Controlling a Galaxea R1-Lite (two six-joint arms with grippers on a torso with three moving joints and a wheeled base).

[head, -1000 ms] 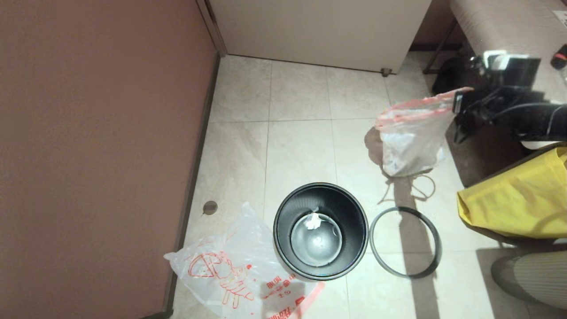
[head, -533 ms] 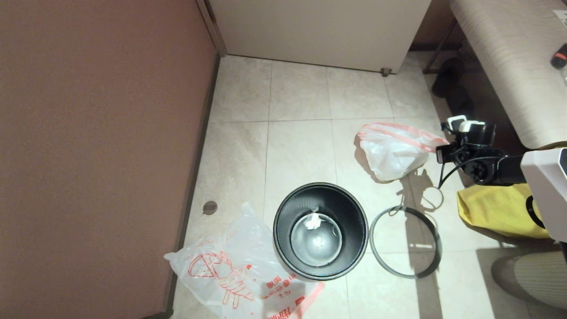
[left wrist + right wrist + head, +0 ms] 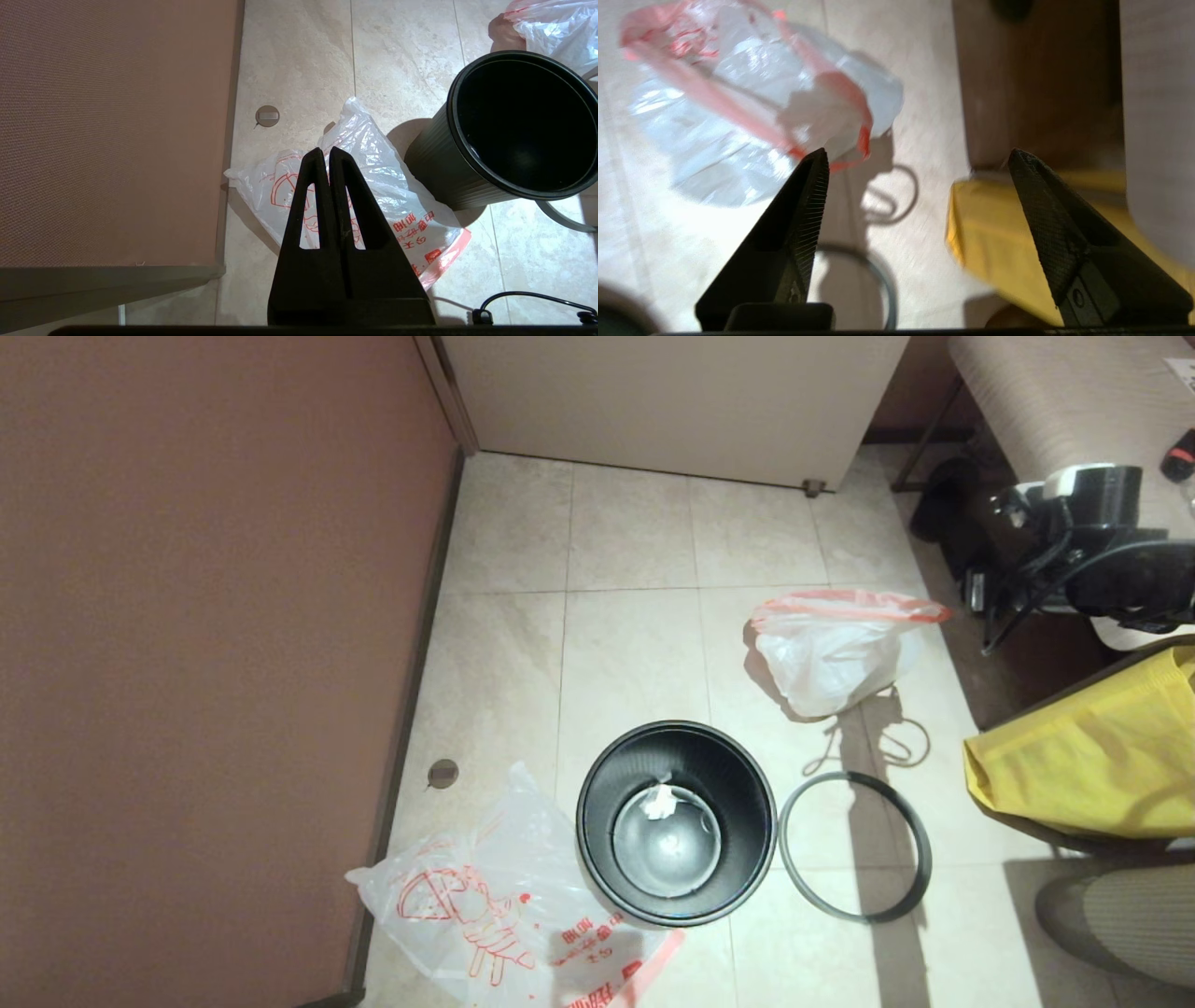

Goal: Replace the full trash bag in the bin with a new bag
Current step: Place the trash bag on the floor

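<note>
The right hand (image 3: 915, 196) is wide open and empty, so it should go to the new bag (image 3: 485, 905) at seven o'clock of the bin (image 3: 676, 823) and pinch only its edge.

Beige tiled floor (image 3: 635, 644); reddish-brown wall (image 3: 205, 644) at nine o'clock; white cabinet (image 3: 672, 401) at twelve; possibly a bench (image 3: 1055, 401) at two.

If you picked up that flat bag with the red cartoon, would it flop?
Probably. The new bag lies crumpled and thin on the floor, so it would likely sag and feel light. Its shiny plastic might slip from a gripper.
</note>
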